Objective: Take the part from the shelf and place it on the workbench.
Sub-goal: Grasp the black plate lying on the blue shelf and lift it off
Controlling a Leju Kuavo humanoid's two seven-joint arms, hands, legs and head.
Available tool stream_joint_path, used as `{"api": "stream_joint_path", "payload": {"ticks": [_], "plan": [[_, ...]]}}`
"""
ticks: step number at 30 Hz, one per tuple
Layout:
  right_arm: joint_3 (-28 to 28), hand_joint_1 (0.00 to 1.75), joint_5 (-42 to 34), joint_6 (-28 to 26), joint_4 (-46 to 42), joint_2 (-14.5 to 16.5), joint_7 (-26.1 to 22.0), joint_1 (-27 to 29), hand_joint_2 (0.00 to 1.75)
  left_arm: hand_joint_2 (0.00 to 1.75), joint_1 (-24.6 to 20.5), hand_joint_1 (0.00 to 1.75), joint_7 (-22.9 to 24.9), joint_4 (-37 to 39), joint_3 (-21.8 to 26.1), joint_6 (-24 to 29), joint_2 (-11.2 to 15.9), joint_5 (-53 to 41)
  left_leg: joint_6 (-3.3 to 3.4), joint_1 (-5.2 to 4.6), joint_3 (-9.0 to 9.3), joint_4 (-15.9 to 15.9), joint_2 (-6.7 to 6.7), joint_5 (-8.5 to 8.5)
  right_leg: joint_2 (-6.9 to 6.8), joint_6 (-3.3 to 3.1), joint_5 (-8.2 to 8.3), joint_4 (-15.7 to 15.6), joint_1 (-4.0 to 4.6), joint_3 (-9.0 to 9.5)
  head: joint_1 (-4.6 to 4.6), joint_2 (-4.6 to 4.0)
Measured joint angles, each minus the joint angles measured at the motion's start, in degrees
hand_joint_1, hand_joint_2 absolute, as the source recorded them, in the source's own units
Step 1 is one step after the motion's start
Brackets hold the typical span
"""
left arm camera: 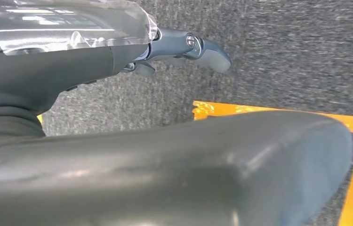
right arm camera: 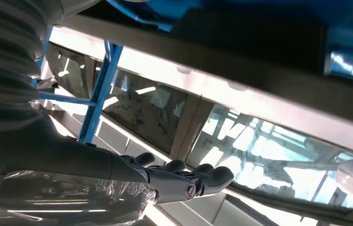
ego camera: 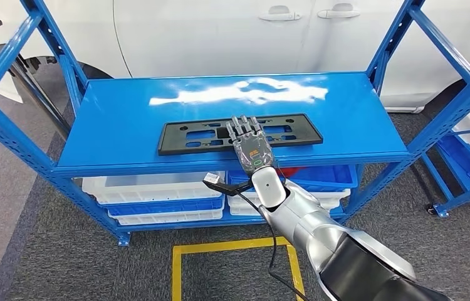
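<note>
Head view high, facing down at shelf [ego camera: 232, 106]; wrist views close-up.

white car [ego camera: 220, 31], blue/white bins [ego camera: 157, 199], yellow floor tape [ego camera: 232, 248]

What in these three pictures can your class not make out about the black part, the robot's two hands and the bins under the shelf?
- Black part: head view, the right hand covers its middle, so contact or grip cannot be told.
- Right hand's fingertips: right wrist view, what lies beneath them is unclear.
- Left hand: left wrist view, mostly hidden by a dark body part; open or shut cannot be told.
- Bins: head view, contents hidden by the blue shelf.
</note>
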Motion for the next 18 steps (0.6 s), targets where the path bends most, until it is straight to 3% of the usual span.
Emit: {"api": "stream_joint_path", "payload": {"ticks": [1, 3, 5, 8, 9, 12, 13, 14, 16, 18], "plan": [[-0.01, 0.00, 0.04, 0.00, 0.01, 0.00, -0.07, -0.03, 1.75, 0.00, 0.00, 0.00, -0.04, 0.01, 0.00, -0.13, -0.04, -0.03, -0.11, -0.04, 0.52, -0.02, -0.03, -0.47, -0.03, -0.39, 2.55, -4.21, 0.13, 1.63, 0.00, 0.00], [-0.03, 0.00, 0.09, 0.01, 0.02, 0.01, -0.10, -0.17, 1.75, 0.00, -0.19, 0.00, -0.12, 0.02, 0.00, -0.31, -0.13, -0.06, -0.53, -0.22, 1.19, 0.04, -0.11, -1.25, -0.13, -1.09, 4.95, -10.37, 0.47, 4.19, 0.00, 0.00], [-0.04, 0.00, 0.09, 0.00, 0.03, 0.03, -0.14, -0.25, 1.75, 0.00, -0.38, 0.00, -0.14, 0.02, 0.00, -0.39, -0.17, -0.07, -1.16, -0.23, 1.42, -0.08, -0.09, -1.68, -0.15, -1.54, 4.40, -11.66, 0.72, 4.72, 0.00, 0.00], [-0.11, 0.00, 0.12, -0.08, -0.02, 0.13, -0.16, -0.34, 1.75, 0.00, -0.49, 0.00, -0.18, 0.02, -0.01, -0.44, -0.11, -0.16, -2.02, -0.21, 1.30, 1.40, 0.14, -3.04, -0.12, -2.32, 4.05, -12.81, 0.18, 6.09, -0.02, 0.01], [-0.14, 0.00, 0.19, -0.13, -0.03, 0.22, -0.21, -0.39, 1.75, 0.00, -0.54, 0.00, -0.20, 0.02, -0.01, -0.43, -0.11, -0.21, -2.27, -0.17, 0.15, 3.94, 0.18, -4.19, -0.16, -2.56, 3.91, -13.17, -0.01, 6.70, -0.03, 0.01], [-0.22, 0.00, 0.55, -0.22, -0.01, 0.37, -0.54, -0.10, 1.75, 0.00, -0.48, 0.00, -0.22, 0.02, 0.00, -0.41, -0.14, -0.30, -2.90, 0.12, -6.57, 15.04, 0.19, -7.52, -0.17, -2.93, 3.06, -13.24, 0.08, 7.70, -0.04, 0.00], [-0.27, 0.00, 0.67, -0.25, -0.01, 0.37, -0.64, 0.11, 1.75, 0.00, -0.38, 0.00, -0.21, 0.02, 0.00, -0.41, -0.13, -0.30, -3.03, 0.18, -8.00, 16.49, 0.19, -7.07, -0.12, -2.92, 2.73, -13.20, 0.10, 8.04, -0.04, 0.00], [-0.33, 0.00, 0.79, -0.27, 0.00, 0.39, -0.71, 0.25, 1.75, 0.00, -0.29, 0.00, -0.21, 0.02, 0.00, -0.41, -0.13, -0.32, -3.07, 0.21, -8.23, 15.52, 0.19, -5.36, -0.07, -2.86, 2.38, -13.12, 0.10, 8.45, -0.04, 0.00], [-0.45, 0.00, 1.00, -0.32, 0.00, 0.48, -0.99, 0.33, 1.75, 0.00, -0.25, 0.00, -0.21, 0.02, 0.00, -0.41, -0.10, -0.39, -2.88, 0.24, -5.75, 8.00, 0.22, -0.08, 0.01, -2.58, 1.50, -12.90, 0.08, 9.38, -0.04, 0.00], [-0.49, 0.00, 1.12, -0.35, 0.00, 0.62, -1.37, 0.29, 1.75, 0.00, -0.39, 0.00, -0.24, 0.03, 0.00, -0.41, -0.07, -0.44, -2.37, 0.07, -2.92, 1.43, 0.17, 2.58, 0.11, -2.08, 0.74, -12.59, 0.30, 9.84, -0.04, 0.00]]}}
